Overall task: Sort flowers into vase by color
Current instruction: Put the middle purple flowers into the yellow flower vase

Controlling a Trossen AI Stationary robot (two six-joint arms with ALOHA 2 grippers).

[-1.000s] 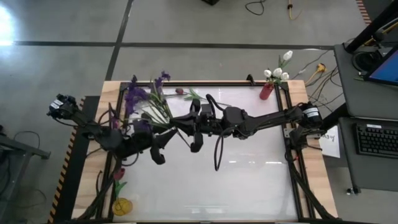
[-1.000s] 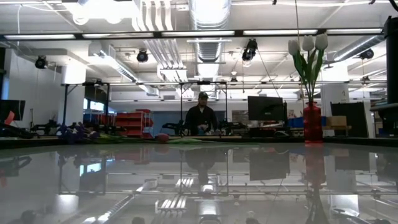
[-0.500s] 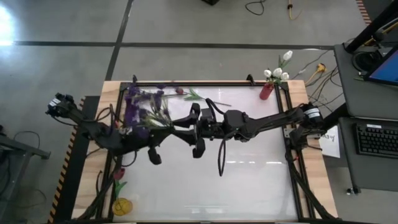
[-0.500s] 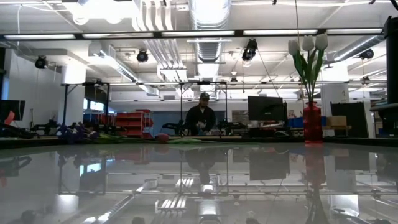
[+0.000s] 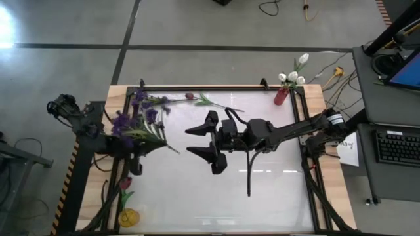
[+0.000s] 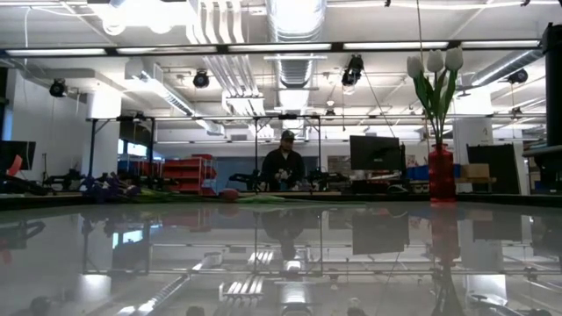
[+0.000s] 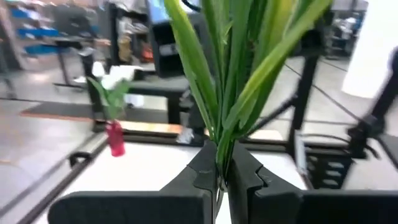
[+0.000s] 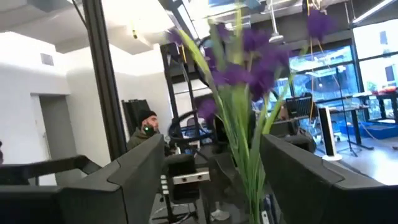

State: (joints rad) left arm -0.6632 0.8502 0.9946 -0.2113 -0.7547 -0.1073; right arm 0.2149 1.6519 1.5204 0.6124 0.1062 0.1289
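Near the table's left edge, a spray of purple artificial flowers on green stems (image 5: pixel 134 124) is gripped by the left gripper (image 7: pixel 219 180), its fingers clamped on the stems. At mid-table, the right gripper (image 5: pixel 209 140) is held with fingers spread wide, gripping nothing.

Bright ceiling lights (image 6: pixel 290 44) glare off the glossy table (image 6: pixel 281 263); wrist views blurred.

You have the purple small-blossom spray on its green stem (image 5: pixel 134 128) held over the table's left edge, the black left gripper (image 5: pixel 134 152) shut on it. The black right gripper (image 5: pixel 205 141) hangs mid-table, well apart. The slim red vase holding white tulip buds (image 5: pixel 282 94) stands at the far right corner.
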